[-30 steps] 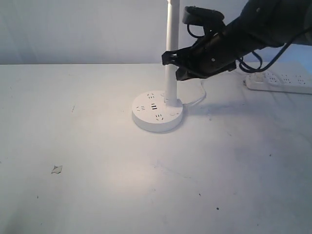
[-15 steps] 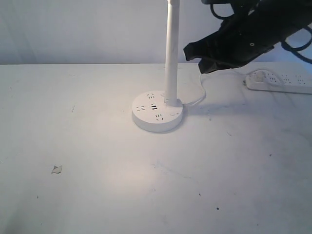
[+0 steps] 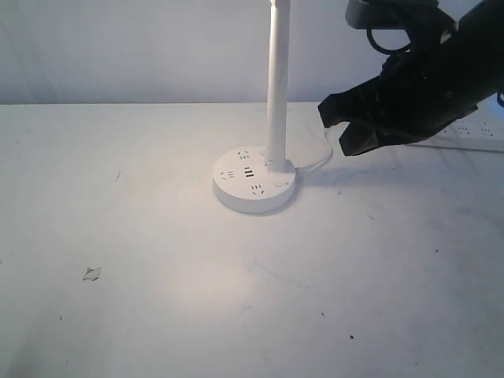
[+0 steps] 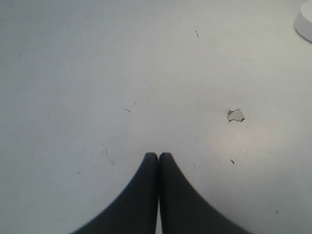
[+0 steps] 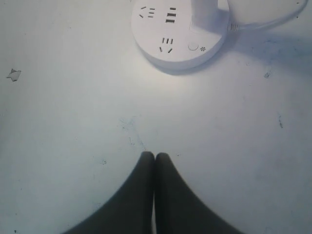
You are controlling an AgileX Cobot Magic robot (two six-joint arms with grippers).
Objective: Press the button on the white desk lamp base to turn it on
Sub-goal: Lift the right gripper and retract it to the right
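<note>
The clenched right gripper point(image 5: 155, 158) is withdrawn toward the tabletop's right edge, so the button point(image 5: 193, 47) is judged pressed.

Ext. cam is raised, angled down across the desk point(image 3: 157, 315) twd a back wall point(image 3: 118, 47), mid-range w/ the white desk lamp base point(image 3: 254, 183) centred. Wrist cams look down past the left tool point(image 4: 158, 156) and right tool point(image 5: 155, 155), closer in, the right nearest the base. All 3 share base & a grey fleck point(image 3: 92, 273).
</note>
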